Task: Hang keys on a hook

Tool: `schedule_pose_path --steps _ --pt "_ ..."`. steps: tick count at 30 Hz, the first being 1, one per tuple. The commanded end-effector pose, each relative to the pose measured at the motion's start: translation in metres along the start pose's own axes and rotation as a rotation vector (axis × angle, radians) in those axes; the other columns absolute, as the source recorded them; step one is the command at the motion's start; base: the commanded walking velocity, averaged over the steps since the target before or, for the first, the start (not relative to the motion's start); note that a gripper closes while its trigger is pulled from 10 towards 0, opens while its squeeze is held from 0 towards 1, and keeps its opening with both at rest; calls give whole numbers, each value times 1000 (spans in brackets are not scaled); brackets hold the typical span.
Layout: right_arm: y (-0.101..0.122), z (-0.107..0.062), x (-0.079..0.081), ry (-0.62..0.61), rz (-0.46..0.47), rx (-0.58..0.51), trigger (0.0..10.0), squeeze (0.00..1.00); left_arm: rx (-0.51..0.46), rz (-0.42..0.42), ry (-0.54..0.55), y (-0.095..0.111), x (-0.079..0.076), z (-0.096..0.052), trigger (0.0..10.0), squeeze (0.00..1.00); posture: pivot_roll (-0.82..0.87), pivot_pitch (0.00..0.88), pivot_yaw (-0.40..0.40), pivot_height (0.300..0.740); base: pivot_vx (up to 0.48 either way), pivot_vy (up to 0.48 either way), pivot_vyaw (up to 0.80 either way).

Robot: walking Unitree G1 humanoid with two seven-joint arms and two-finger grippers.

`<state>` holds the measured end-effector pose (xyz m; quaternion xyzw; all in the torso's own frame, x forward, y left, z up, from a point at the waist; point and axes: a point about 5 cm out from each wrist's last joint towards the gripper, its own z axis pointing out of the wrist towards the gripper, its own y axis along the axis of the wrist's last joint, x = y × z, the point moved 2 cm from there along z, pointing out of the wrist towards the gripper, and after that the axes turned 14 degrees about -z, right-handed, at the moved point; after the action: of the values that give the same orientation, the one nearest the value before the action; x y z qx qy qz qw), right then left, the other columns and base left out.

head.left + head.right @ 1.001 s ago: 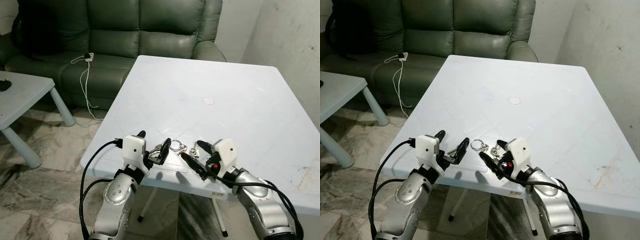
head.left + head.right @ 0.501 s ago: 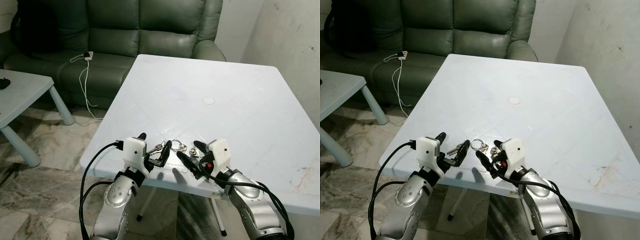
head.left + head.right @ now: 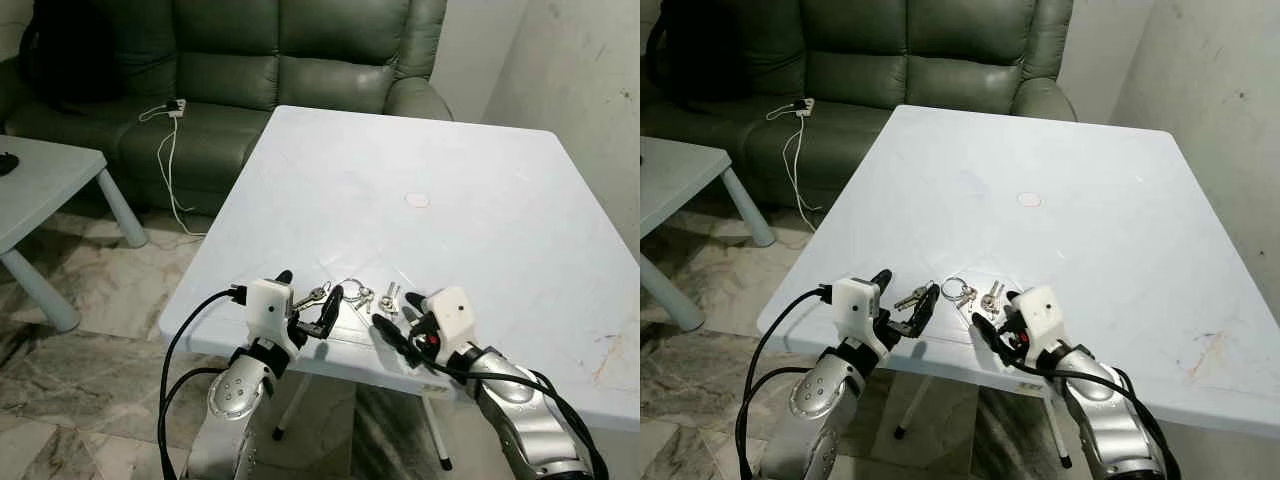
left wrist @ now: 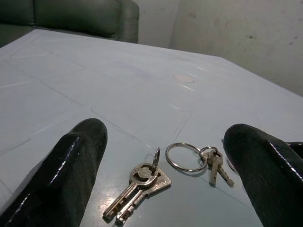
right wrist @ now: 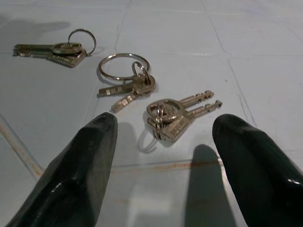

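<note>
Keys — three small bunches, flat on the white worktop near its front edge. Left tool and right tool — both spread wide, empty, low on either side of the keys, seemingly lined up to pick.

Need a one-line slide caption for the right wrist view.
Right gripper open over the white table, fingers straddling the nearest of three key sets.
</note>
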<state>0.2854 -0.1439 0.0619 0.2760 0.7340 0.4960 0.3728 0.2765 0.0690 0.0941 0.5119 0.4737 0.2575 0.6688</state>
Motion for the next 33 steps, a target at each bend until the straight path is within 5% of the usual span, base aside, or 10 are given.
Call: schedule_pose_path --steps 1,3,4,16,18,23,27,30,31,33 --pt "1 -2 -5 -3 -12 -3 0 0 -16 -11 -22 4 -9 2 10000 0 -13 12 -70 740 0 0 0" --pt "1 -3 -6 -1 -22 -1 2745 0 -16 -12 -22 4 -9 2 10000 0 -13 11 -69 740 0 0 0" --pt "1 -2 -6 -4 -22 8 10000 0 -16 -12 -22 4 -9 3 10000 0 -13 10 -71 740 0 0 0" --pt "10 4 5 18 23 -41 9333 0 -17 -11 -18 5 -9 3 10000 0 -5 4 -70 740 0 0 0" --pt "11 6 5 -3 27 -33 3294 0 -17 -12 -17 5 -9 2 10000 0 -5 8 -69 740 0 0 0" --pt "12 8 7 -25 27 -16 0 0 -15 -12 -17 5 -9 2 10000 0 -4 12 -68 740 0 0 0" --pt "11 9 7 -47 25 5 0 0 -14 -13 -14 4 -9 2 10000 0 -4 16 -69 740 0 0 0" --pt "9 10 5 -61 20 29 4196 0 -15 -13 -12 4 -9 2 10000 0 -3 20 -70 740 0 0 0" --pt "9 10 5 -60 18 31 8627 0 -15 -13 -11 4 -9 1 10000 0 -3 20 -70 740 0 0 0" --pt "9 11 5 -65 16 35 8471 0 -15 -14 -9 5 -8 1 10000 0 -3 20 -70 740 0 0 0"
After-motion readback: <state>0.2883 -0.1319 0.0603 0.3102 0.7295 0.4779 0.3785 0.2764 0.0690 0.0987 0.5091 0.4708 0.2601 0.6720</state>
